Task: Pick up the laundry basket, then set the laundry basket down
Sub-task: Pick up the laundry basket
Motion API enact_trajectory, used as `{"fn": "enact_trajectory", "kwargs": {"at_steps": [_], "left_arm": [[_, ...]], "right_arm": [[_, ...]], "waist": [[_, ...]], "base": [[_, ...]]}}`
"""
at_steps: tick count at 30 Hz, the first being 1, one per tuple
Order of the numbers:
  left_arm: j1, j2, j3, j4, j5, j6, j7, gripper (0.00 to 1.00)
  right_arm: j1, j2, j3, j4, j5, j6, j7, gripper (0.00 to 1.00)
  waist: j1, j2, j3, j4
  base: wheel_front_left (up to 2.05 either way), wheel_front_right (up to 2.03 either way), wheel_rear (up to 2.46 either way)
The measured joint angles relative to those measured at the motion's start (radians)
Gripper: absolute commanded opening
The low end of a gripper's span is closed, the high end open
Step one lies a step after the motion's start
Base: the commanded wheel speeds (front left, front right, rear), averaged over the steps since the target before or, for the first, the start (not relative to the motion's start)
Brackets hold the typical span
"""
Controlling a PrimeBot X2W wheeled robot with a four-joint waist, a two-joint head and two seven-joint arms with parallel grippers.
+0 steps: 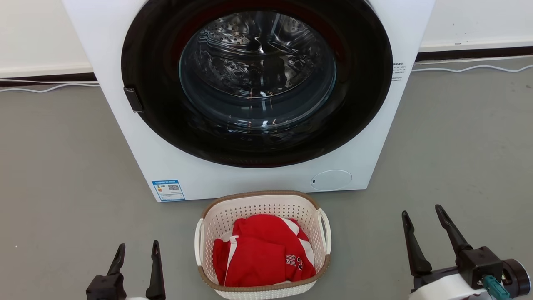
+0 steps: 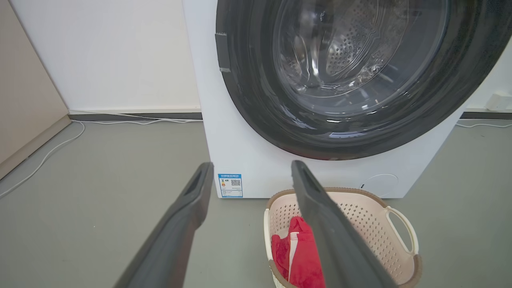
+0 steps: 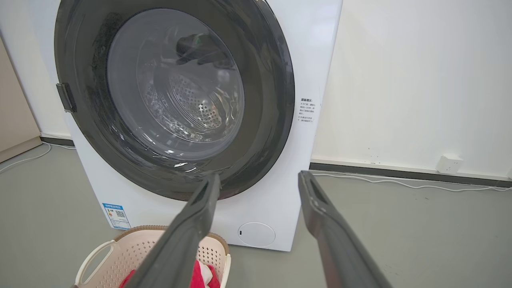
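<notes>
Here's the smooth grey floor, matte and even, running back to the wall. Standing square on it is the big white front-loading washing machine with its dark round glass door. Just in front of its base sits the small cream-white perforated plastic laundry basket with a brown woven-look rim, flat on the floor. Whether it touches the machine, can't tell. Along the foot of the wall a thin white cable trails on the left, and another white cable on the right.
</notes>
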Motion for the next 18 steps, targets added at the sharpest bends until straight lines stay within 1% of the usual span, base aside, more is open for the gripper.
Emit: {"fn": "enact_trajectory", "kwargs": {"at_steps": [11,15,18], "left_arm": [[-0.007,0.000,-0.010,0.007,-0.002,-0.001,-0.001,1.00],[-0.050,0.001,-0.017,0.041,-0.039,-0.002,-0.001,1.00],[-0.091,0.000,-0.024,0.068,-0.041,-0.007,-0.002,1.00]], "right_arm": [[-0.007,0.005,-0.024,-0.010,0.011,0.000,0.000,1.00],[-0.017,0.010,-0.033,0.003,0.013,0.000,0.000,1.00],[-0.066,0.011,-0.045,0.030,0.013,0.000,0.000,1.00]], "waist": [[0.0000,0.0000,0.041,0.002],[0.0000,0.0000,0.072,0.004],[0.0000,0.0000,0.101,0.006]], "base": [[0.00,0.00,0.00],[0.00,0.00,0.00],[0.00,0.00,0.00]]}}
